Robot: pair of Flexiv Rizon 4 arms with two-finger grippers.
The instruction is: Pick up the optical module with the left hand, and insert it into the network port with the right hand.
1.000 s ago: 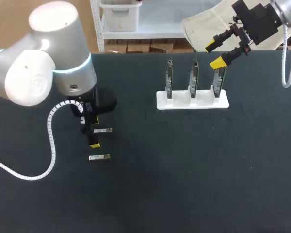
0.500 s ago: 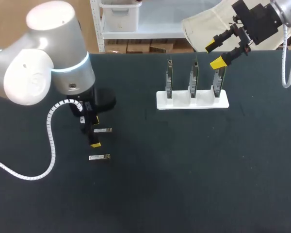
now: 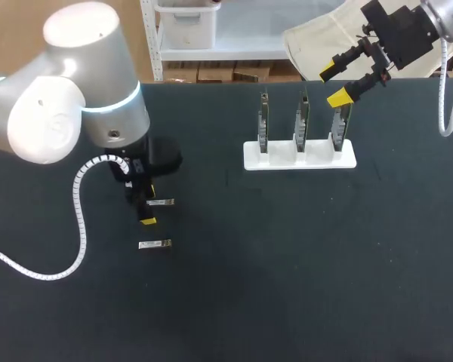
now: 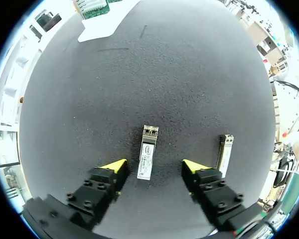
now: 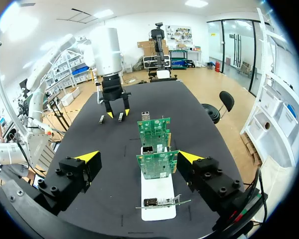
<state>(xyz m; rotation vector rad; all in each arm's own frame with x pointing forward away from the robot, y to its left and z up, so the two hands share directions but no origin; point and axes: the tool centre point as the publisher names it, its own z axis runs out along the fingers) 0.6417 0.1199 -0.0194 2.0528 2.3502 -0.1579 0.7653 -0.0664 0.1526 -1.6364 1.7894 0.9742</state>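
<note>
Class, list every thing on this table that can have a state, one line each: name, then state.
module: lying flat, not gripped
left hand: open, astride the module, not touching it
second module: lying flat, beside the left hand
boards: three, upright in the stand
stand: flat, holding the boards
right hand: open, empty, raised near the boards

The left gripper (image 4: 154,168) holds its jaws astride the optical module (image 4: 147,159), a gap on each side; a second module (image 4: 224,154) lies just outside the near finger. Far right, three upright boards (image 3: 302,121) in a white holder (image 3: 300,158) stand under the right gripper (image 3: 338,83), jaws spread.
</note>
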